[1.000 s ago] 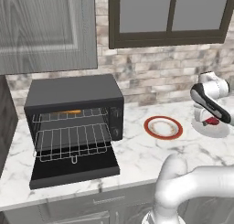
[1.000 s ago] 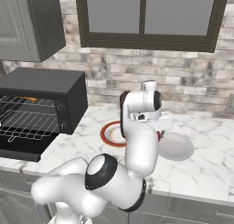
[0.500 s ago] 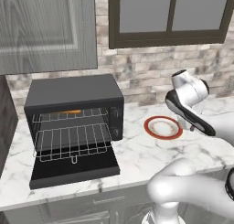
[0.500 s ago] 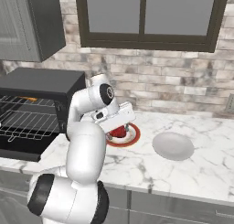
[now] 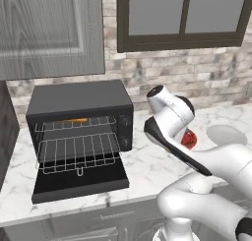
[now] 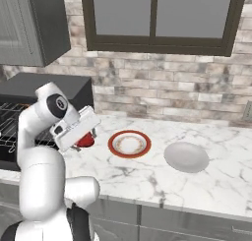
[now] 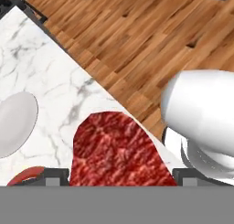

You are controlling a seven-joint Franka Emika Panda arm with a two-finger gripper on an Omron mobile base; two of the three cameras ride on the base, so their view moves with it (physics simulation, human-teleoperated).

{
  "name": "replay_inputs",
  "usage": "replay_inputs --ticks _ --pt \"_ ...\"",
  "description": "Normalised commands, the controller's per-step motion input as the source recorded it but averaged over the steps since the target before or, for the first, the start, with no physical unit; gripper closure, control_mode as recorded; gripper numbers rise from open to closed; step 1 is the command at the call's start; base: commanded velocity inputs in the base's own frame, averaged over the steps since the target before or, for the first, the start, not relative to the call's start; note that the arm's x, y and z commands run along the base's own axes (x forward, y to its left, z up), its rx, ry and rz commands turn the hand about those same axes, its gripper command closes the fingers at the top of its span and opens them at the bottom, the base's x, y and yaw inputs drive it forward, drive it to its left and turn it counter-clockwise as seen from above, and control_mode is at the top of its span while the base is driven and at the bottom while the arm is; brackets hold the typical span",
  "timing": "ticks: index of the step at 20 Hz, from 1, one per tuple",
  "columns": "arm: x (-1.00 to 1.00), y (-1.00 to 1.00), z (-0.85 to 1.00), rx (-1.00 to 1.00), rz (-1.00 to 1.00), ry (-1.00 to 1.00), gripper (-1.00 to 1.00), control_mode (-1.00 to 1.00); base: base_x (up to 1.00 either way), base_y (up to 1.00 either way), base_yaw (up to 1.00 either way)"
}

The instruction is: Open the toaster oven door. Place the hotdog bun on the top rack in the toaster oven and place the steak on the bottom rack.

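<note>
The black toaster oven (image 5: 78,100) stands at the counter's left with its door (image 5: 81,183) folded down flat. Inside, the top rack (image 5: 76,124) carries the orange hotdog bun (image 5: 76,120) near the back. The bottom rack (image 5: 78,154) is pulled partly forward and bare. My gripper (image 7: 121,175) is shut on the red steak (image 7: 116,145), which fills the space between the fingertips. It hangs above the counter just right of the oven, with the steak (image 5: 188,138) peeking out behind the hand. In the right base view the steak (image 6: 84,140) sits under the hand.
A red-rimmed plate (image 6: 130,143) lies mid-counter, with a shallow grey dish (image 6: 186,156) to its right. Upper cabinets hang over the oven and a window over the counter. The hand view looks past the counter's front edge to the wooden floor (image 7: 137,45).
The arm has swung left along the counter from the far right toward the oven, carrying the steak past the red-rimmed plate.
</note>
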Motion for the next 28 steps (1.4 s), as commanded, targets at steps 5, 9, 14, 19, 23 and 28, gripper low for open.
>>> replay_inputs --ticks 5,9,14,19,23,28 --pt "-0.1 1.0 0.49 0.0 0.46 0.07 1.0 -1.0 0.0 0.0 0.0" --pt "0.0 0.99 0.74 0.0 0.41 0.15 1.0 -1.0 0.0 0.0 0.0" --pt "0.12 0.99 0.05 0.0 0.31 0.14 1.0 -1.0 0.0 0.0 0.0" --pt "0.2 0.67 -0.3 0.0 0.09 0.02 1.0 -1.0 0.0 0.0 0.0" --pt "0.04 0.4 -0.59 0.0 0.0 -0.01 1.0 -1.0 0.0 0.0 0.0" --pt "0.25 0.36 -0.34 0.0 -0.01 -0.01 1.0 -1.0 0.0 0.0 0.0"
